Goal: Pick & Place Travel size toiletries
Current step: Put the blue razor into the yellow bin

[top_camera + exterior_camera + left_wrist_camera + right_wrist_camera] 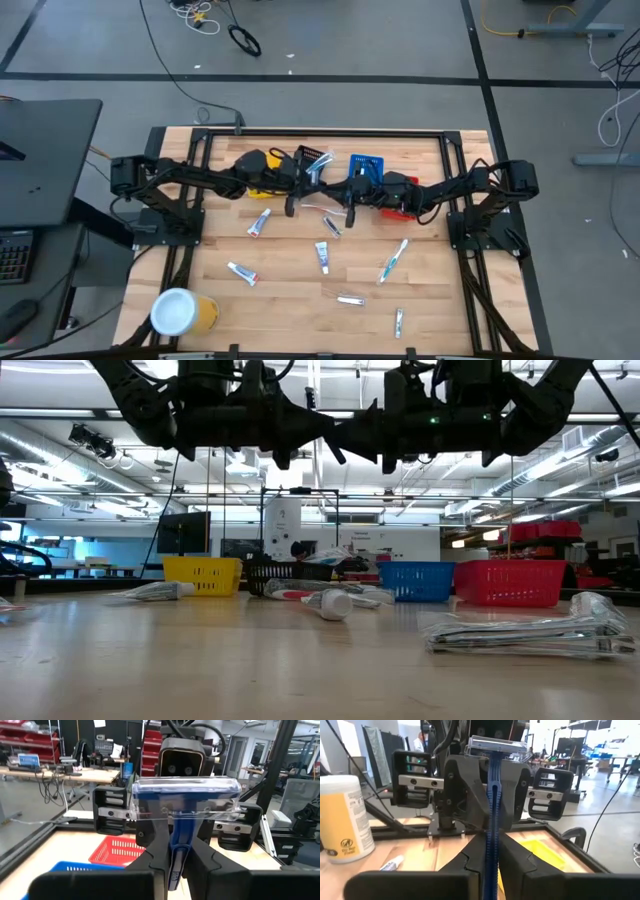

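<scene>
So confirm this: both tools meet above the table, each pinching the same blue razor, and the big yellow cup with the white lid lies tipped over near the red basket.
One thing is wrong. The high view shows the big yellow cup with its white lid at the table's front left corner, far from the red mesh basket. The rest holds: the left tool and right tool both pinch the blue plastic razor.
</scene>
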`<control>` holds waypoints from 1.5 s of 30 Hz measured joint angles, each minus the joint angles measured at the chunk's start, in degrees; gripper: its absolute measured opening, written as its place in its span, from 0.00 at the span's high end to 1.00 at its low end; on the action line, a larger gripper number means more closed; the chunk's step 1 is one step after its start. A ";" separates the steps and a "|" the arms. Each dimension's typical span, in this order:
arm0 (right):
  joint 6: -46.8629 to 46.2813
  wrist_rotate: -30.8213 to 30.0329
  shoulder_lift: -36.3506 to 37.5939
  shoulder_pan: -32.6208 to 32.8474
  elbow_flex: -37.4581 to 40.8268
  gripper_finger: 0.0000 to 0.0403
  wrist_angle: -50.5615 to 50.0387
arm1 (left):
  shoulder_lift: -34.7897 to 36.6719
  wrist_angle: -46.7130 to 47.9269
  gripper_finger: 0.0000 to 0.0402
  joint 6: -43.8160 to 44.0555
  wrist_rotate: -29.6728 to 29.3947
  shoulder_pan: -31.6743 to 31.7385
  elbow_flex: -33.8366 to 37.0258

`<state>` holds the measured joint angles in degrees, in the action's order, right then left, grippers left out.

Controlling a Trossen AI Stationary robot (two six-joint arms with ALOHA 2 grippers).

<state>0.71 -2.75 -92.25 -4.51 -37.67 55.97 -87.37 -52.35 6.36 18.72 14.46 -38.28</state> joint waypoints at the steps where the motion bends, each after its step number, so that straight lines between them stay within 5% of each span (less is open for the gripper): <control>1: 0.01 0.38 0.00 -0.01 0.00 0.88 -0.54 | 0.00 0.52 0.89 0.31 -0.05 0.00 0.00; 7: -0.26 1.21 0.00 -0.66 0.00 0.80 -5.09 | 0.00 5.94 0.88 0.62 -2.42 -0.04 0.00; 16: -1.77 -7.70 0.07 -2.22 0.00 0.74 -17.72 | 1.03 10.32 0.90 8.07 -3.79 4.18 0.00; 33: -2.25 -6.18 0.04 -2.27 0.02 0.74 -18.97 | 13.99 60.18 0.88 7.35 -16.55 22.89 0.02; 45: -2.23 -6.16 0.04 -2.29 0.00 0.74 -18.91 | 12.32 71.67 0.79 10.44 -18.29 23.42 0.02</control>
<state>-1.52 -8.91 -92.20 -6.80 -37.67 37.06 -75.06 19.32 16.80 0.43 37.88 -38.26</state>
